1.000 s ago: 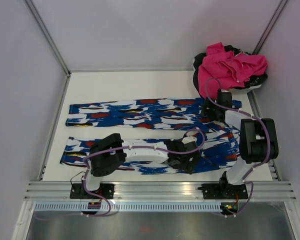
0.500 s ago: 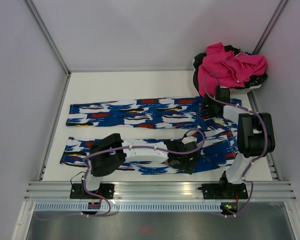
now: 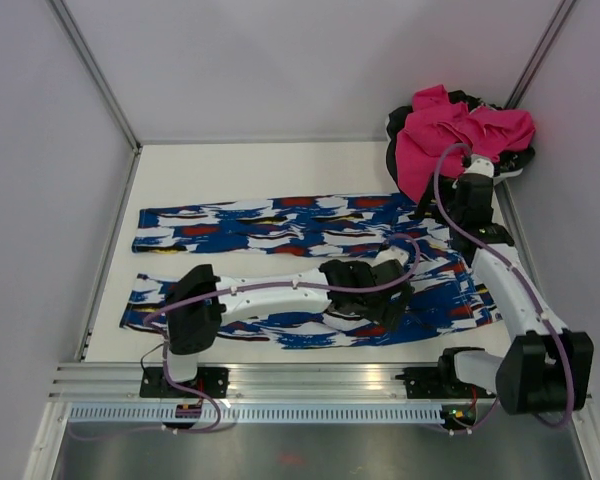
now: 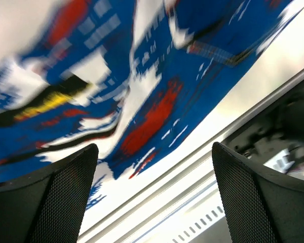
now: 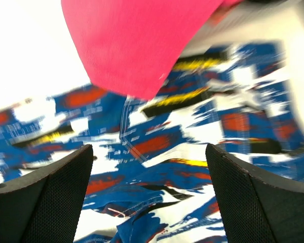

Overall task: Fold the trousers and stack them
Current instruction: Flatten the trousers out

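While left gripper (image 4: 153,147) and right gripper (image 5: 148,147) both gape wide, holding nothing, trousers (image 3: 280,225) lie spread flat across frame centre; pink garment (image 3: 460,135) heaped upper right.

You have long royal-blue, brush-stroke-patterned trousers (image 3: 280,235) of soft, thin cloth, matt, with stitched seams. The crumpled pink garment (image 5: 137,40) is finely ribbed matt cloth. The white table (image 3: 260,165) looks smooth and matt, edged by a brushed metal rail (image 3: 320,378). The right hand (image 5: 148,152) has black fingers (image 5: 40,202) with a finely dimpled matt face.
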Tool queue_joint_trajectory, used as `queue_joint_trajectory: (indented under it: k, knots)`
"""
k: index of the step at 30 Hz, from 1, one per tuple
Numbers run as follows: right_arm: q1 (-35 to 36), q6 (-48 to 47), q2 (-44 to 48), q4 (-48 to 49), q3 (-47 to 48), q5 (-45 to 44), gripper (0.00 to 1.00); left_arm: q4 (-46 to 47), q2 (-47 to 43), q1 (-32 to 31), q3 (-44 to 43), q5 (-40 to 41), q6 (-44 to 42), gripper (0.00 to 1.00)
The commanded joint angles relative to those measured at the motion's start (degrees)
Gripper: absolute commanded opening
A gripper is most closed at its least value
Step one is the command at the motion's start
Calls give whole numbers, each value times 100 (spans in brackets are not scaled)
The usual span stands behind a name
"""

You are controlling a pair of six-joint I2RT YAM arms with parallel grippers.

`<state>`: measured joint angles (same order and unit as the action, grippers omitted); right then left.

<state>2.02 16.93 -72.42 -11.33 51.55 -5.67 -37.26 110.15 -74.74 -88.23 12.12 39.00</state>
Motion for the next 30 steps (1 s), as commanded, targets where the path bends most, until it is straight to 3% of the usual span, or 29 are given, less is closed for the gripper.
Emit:
queue_joint_trajectory:
  k: [1, 6, 11, 17, 25, 30]
  knots:
    - [-79, 187, 806, -510, -109, -864, 98, 148, -801, 406, -345, 370, -385, 98]
    - [-694, 882, 1344, -818, -356, -1262, 98, 253, -1583, 1776, 452, 213, -34, 99]
    - [-1055, 953, 1503, -512, -759, -32, 97, 667, -2883, 3514, 1825, -175, 107, 100]
    - [-1029, 838, 1205, -1, -1244, 1611, 68, 947, -3508, 5378, 3247, -920, 415, 100]
    - [157, 742, 1011, 34, -1393, 1507, 45, 1334, -3132, 6567, 3883, -1177, 485, 100]
    - [641, 759, 520, 245, -1656, 1428, 44, 1625, -2667, 6727, 3804, -1089, 512, 98]
